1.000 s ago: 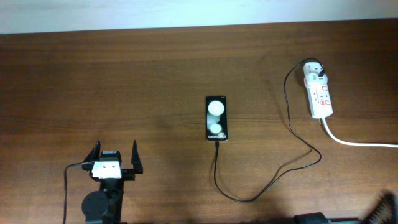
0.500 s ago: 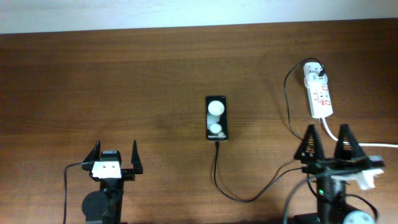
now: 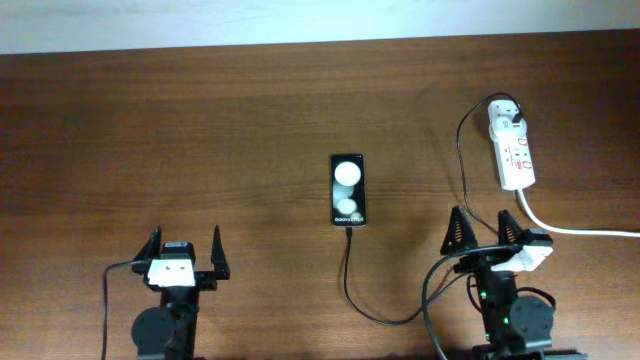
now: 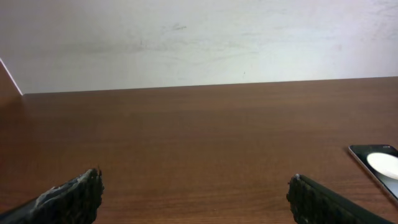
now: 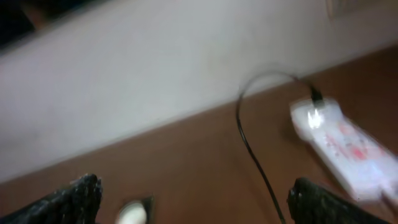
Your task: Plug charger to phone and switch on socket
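The black phone (image 3: 348, 190) lies flat mid-table, white text at its near end. The thin black charger cable (image 3: 378, 315) meets that near end, loops toward me, then runs right and up to the white adapter (image 3: 506, 114) sitting in the far end of the white socket strip (image 3: 515, 155). My left gripper (image 3: 186, 240) is open and empty at the near left. My right gripper (image 3: 480, 222) is open and empty, just near of the strip and over the cable. The blurred right wrist view shows the strip (image 5: 348, 149), the cable (image 5: 249, 140) and the phone (image 5: 134, 211).
A thick white cord (image 3: 575, 230) runs from the strip's near end off the right edge. A pale wall borders the table's far edge (image 3: 300, 45). The phone's corner (image 4: 379, 163) shows at the right of the left wrist view, beyond the open left gripper (image 4: 196, 190).
My right arm has come into view from the lower right and moved left, ending near of the strip. The left arm, phone and cable have not moved.
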Motion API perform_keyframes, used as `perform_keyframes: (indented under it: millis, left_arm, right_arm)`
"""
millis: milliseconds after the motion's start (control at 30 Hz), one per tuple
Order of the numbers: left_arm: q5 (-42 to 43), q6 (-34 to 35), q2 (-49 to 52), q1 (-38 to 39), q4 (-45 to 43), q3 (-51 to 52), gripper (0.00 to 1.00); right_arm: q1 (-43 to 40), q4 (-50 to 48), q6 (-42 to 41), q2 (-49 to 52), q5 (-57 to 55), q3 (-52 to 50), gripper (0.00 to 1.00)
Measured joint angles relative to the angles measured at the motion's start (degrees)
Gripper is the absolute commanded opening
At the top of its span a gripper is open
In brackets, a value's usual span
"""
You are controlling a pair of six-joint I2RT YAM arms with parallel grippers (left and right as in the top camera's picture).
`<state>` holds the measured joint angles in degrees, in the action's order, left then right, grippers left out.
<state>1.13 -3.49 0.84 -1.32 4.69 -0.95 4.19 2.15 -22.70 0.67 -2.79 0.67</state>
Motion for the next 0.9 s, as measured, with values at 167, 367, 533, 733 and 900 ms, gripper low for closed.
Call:
perform_keyframes:
  millis: [167, 367, 533, 733, 900]
  left_arm:
    - [0.00, 0.00, -0.04, 0.00, 0.00, 0.00, 0.99]
    - [0.00, 0.00, -0.04, 0.00, -0.02, 0.00, 0.99]
    - [0.00, -0.02, -0.04, 0.00, 0.00, 0.00, 0.99]
    - [0.00, 0.00, -0.04, 0.00, 0.00, 0.00, 0.99]
    - [0.00, -0.02, -0.04, 0.00, 0.00, 0.00, 0.99]
  right_arm:
    - [0.00, 1.90, 0.00, 0.35, 0.50, -0.07, 0.99]
    - [0.00, 1.90, 0.02, 0.35, 0.50, -0.07, 0.99]
    - [0.00, 1.90, 0.00, 0.35, 0.48, -0.07, 0.99]
    - [0.00, 1.90, 0.00, 0.24, 0.50, -0.07, 0.99]
    - [0.00, 1.88, 0.98, 0.24, 0.44, -0.07, 0.99]
